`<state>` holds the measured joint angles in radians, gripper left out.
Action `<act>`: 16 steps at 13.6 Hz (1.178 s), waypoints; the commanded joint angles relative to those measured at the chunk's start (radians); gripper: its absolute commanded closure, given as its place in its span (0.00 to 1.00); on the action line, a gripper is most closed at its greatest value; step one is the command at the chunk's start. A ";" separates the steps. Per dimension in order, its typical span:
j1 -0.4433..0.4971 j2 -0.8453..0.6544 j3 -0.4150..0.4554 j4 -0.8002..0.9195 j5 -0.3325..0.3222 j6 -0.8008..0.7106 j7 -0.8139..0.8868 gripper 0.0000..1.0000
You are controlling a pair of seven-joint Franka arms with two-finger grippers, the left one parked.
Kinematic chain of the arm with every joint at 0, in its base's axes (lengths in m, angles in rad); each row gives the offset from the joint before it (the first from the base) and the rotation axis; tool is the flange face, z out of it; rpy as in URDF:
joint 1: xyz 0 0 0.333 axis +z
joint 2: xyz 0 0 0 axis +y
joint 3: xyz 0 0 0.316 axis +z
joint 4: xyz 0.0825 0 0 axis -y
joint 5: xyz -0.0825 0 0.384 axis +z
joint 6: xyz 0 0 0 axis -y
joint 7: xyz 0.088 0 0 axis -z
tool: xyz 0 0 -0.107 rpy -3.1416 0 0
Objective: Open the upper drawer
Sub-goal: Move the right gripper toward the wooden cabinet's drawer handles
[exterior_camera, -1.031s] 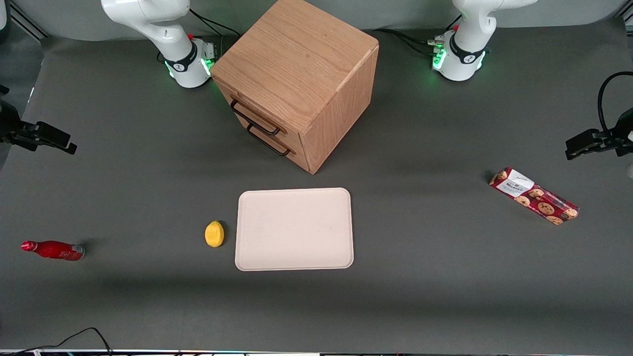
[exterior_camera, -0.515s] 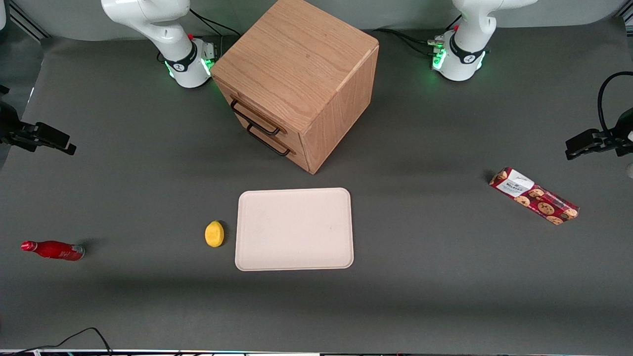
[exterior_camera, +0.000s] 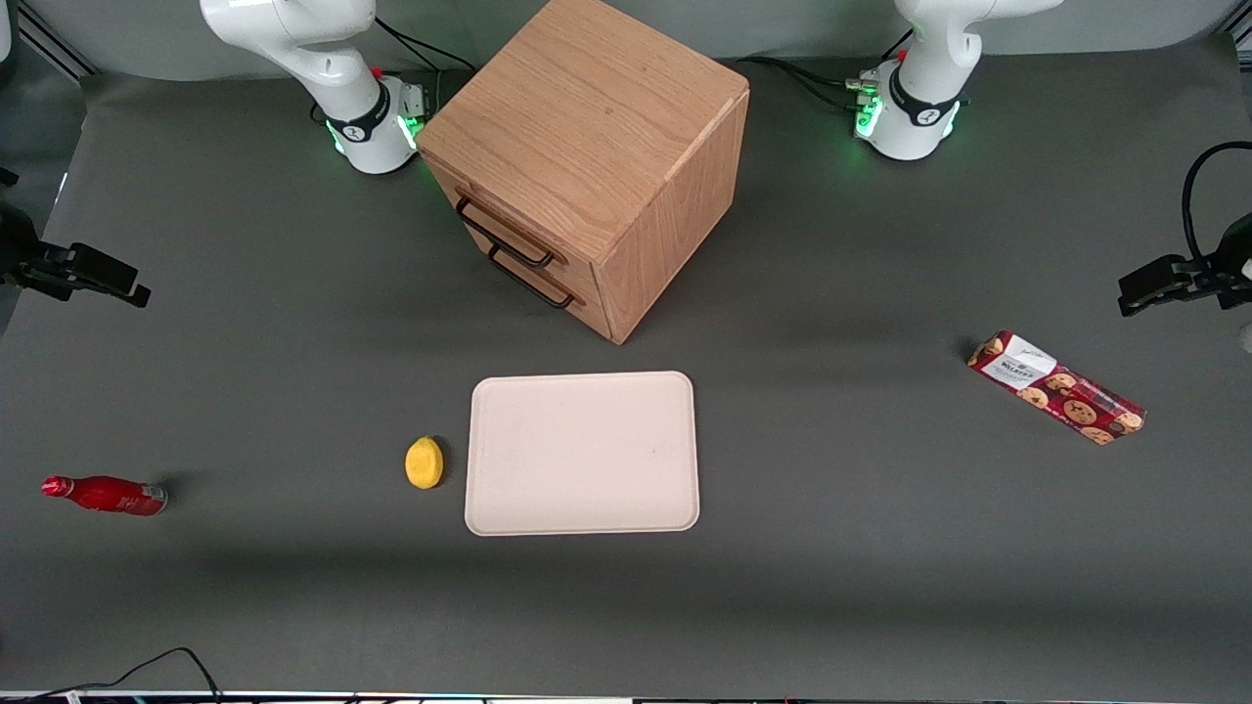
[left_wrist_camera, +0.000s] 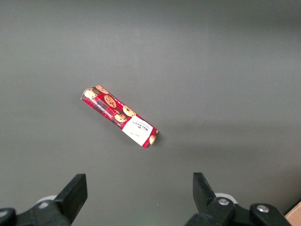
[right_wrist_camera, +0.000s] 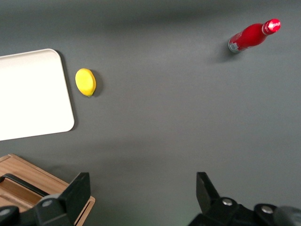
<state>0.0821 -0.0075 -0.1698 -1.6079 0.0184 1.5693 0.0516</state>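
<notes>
Hanging high over bare grey table (exterior_camera: pixel 293 606), the pincer (right_wrist_camera: pixel 141 197) holds nothing, its two black fingers (right_wrist_camera: pixel 75 193) spread wide with only mat showing between them. In the front view it appears as a black shape (exterior_camera: pixel 73 269) at the working arm's end of the table, well apart from the cabinet (exterior_camera: pixel 587 156).

The upper drawer (exterior_camera: pixel 489 220) is the top one of two in the oak cabinet, which stands between the two arm bases, toward the parked arm's end from the pincer. It sits shut, flush with the cabinet front, its thin black wire handle (exterior_camera: pixel 504 235) untouched. The lower drawer (exterior_camera: pixel 543 284) lies just beneath it with a matching handle (exterior_camera: pixel 531 278). In the right wrist view a corner of the cabinet (right_wrist_camera: pixel 28 188) with a black handle (right_wrist_camera: pixel 21 183) shows just beside one finger.

Below the pincer and nearer the front camera, a yellow lemon (right_wrist_camera: pixel 85 82) lies just beside a pale rectangular tray (right_wrist_camera: pixel 33 94), apart from it. A red bottle (right_wrist_camera: pixel 254 34) lies on its side, well away from the lemon and nearer the camera than the pincer. A red cookie box (exterior_camera: pixel 1056 387) lies toward the parked arm's end, far from the pincer.
</notes>
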 commanded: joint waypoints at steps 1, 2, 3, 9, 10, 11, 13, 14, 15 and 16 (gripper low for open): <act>0.014 0.000 0.006 0.029 -0.012 -0.043 0.001 0.00; 0.014 0.000 0.006 0.029 -0.011 -0.046 -0.003 0.00; 0.033 -0.005 0.006 0.029 -0.008 -0.049 -0.003 0.00; 0.292 -0.031 -0.010 0.040 -0.003 -0.144 -0.001 0.00; 0.336 -0.031 -0.010 0.040 -0.002 -0.153 -0.001 0.00; 0.385 -0.029 -0.010 0.040 -0.002 -0.163 0.001 0.00; 0.474 -0.026 -0.011 0.036 0.000 -0.170 0.001 0.00; 0.516 -0.020 -0.011 0.036 0.003 -0.170 0.002 0.00; 0.556 -0.014 -0.013 0.039 0.008 -0.169 -0.001 0.00; 0.597 -0.008 -0.013 0.039 0.011 -0.166 -0.001 0.00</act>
<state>0.6043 -0.0286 -0.1623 -1.5810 0.0212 1.4152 0.0511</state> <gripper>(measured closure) 0.000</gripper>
